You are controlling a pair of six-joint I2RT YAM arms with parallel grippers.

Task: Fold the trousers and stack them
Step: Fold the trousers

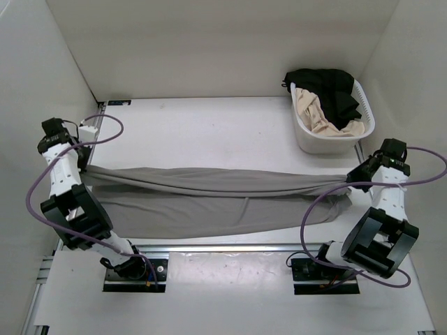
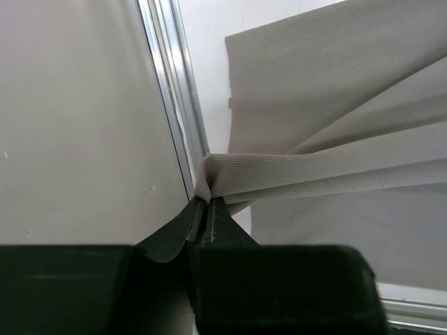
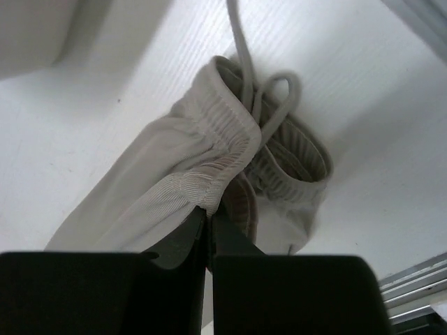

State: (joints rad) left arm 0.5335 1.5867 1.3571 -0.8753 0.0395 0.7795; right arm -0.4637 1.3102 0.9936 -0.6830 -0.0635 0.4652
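White table (image 1: 209, 129) fills an enclosure of plain white walls, with the two arm bases bolted at its near edge. Just beyond the bases, the trousers (image 1: 209, 199) lie stretched sideways across nearly the whole width of the table. They are plain grey, thin and soft. The upper edge is drawn into a tight, narrow band running from one side to the other, and the rest hangs slack below it, spreading onto the table in a broad, lightly creased panel.

At the left end, the left gripper (image 1: 85, 166) has its jaws pressed together on a folded edge of the fabric, right beside the aluminium rail (image 2: 174, 105) at the table's side. From that pinch the cloth fans out in flat layers.

At the right end, the right gripper (image 1: 353, 178) is likewise clamped on the cloth, its fingers closed on the gathered elastic waistband (image 3: 230, 129). The waist opening sags onto the table behind the pinch, and the drawstring (image 3: 244, 63) loops loose over it.

Farther back on the right stands a white basket (image 1: 307, 139). It holds a beige garment (image 1: 314, 112) with a black garment (image 1: 332, 87) heaped on top, well apart from the trousers.
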